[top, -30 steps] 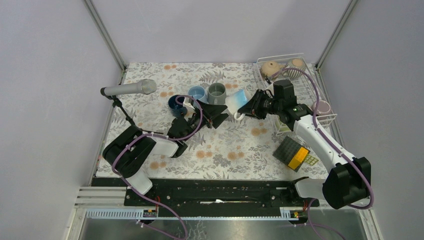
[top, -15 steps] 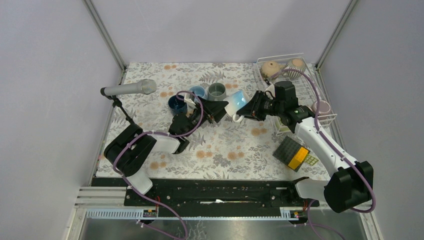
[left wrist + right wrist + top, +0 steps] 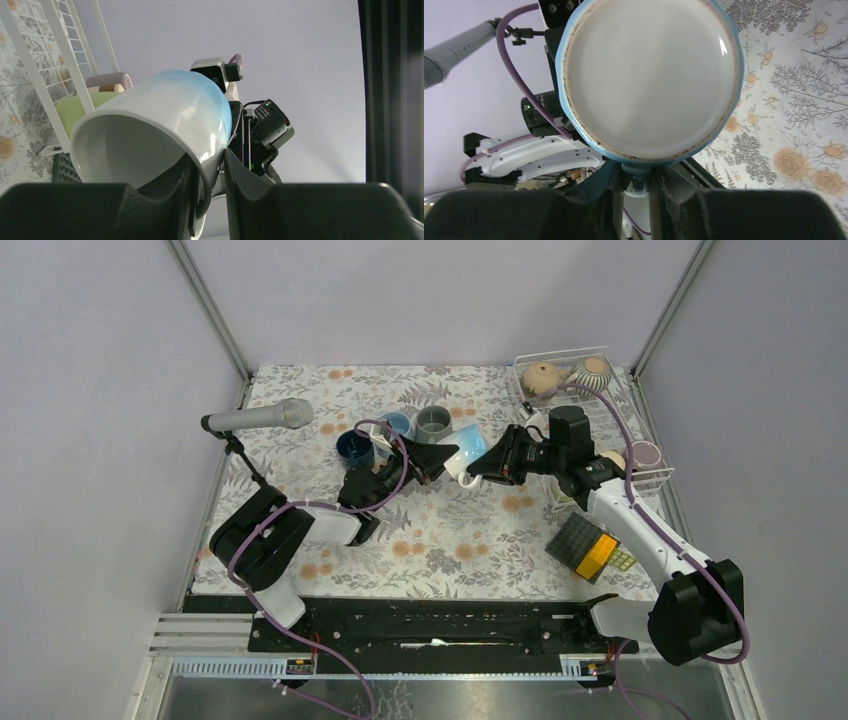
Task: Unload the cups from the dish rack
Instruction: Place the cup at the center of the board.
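Observation:
A white cup fading to light blue (image 3: 466, 449) hangs tilted in the air between both arms. My right gripper (image 3: 492, 465) is shut on its handle (image 3: 634, 176), and the cup's pale base (image 3: 649, 80) fills the right wrist view. My left gripper (image 3: 437, 462) pinches the cup's rim (image 3: 155, 130), one finger inside and one outside. A dark blue cup (image 3: 353, 447), a light blue one (image 3: 394, 424) and a grey one (image 3: 433, 422) stand on the cloth. The white wire dish rack (image 3: 566, 352) at the far right holds tan (image 3: 540, 378), striped (image 3: 594, 370) and pink (image 3: 647, 453) cups.
A microphone on a stand (image 3: 258, 418) reaches over the table's left side. A black-and-orange square pad (image 3: 587, 545) lies near the right arm. In the left wrist view the rack's wires (image 3: 65, 45) rise at the left with a green cup (image 3: 75, 110) behind them.
My right arm has moved the cup slightly beside the left gripper. The left jaws have closed from wide open onto the cup's rim.

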`<state>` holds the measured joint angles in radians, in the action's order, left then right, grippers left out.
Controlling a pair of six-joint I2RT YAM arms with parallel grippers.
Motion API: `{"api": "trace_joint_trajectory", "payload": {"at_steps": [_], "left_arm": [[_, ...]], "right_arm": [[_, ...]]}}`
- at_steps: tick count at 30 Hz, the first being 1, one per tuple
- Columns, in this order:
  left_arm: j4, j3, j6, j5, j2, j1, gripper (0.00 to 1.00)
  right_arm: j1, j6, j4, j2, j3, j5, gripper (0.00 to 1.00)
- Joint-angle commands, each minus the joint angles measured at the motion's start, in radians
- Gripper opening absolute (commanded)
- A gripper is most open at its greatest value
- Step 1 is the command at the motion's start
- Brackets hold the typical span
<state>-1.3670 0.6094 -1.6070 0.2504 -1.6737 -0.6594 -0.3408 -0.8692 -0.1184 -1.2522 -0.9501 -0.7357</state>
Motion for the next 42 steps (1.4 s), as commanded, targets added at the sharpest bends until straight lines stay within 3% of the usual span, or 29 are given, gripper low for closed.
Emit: {"api": "trace_joint_trajectory", "payload": {"at_steps": [1,3,8,17,20,25,32,35,42], "left_arm": [[-0.096,0.045,0.023,0.037,0.029,0.001,0.15],[-0.078,0.054,0.038,0.038,0.039,-0.001,0.02],[0.004,0.078,0.107,0.033,0.079,-0.014,0.00],[0.209,0.132,0.266,0.006,0.159,-0.043,0.00],[0.250,0.148,0.294,0.003,0.168,-0.045,0.00],[0.359,0.198,0.370,0.003,0.181,-0.054,0.00],[0.641,0.320,0.530,-0.035,0.183,-0.094,0.00],[0.782,0.390,0.632,-0.060,0.171,-0.126,0.00],[1.181,0.628,0.877,-0.174,0.092,-0.207,0.00]], "right_arm": [[-0.010,-0.018,0.163,0.008,-0.004,-0.076,0.00],[-0.010,-0.017,0.161,0.006,-0.001,-0.072,0.00],[-0.010,0.000,0.135,0.005,-0.003,-0.033,0.04],[-0.010,0.070,0.036,0.053,0.002,0.100,0.65],[-0.010,0.100,-0.013,0.090,-0.006,0.169,0.77],[-0.010,0.137,-0.090,0.166,0.016,0.299,0.86],[-0.010,0.196,-0.230,0.251,0.017,0.500,0.90],[-0.010,0.217,-0.274,0.289,0.008,0.602,1.00],[-0.010,0.231,-0.338,0.322,-0.046,0.790,1.00]]}}
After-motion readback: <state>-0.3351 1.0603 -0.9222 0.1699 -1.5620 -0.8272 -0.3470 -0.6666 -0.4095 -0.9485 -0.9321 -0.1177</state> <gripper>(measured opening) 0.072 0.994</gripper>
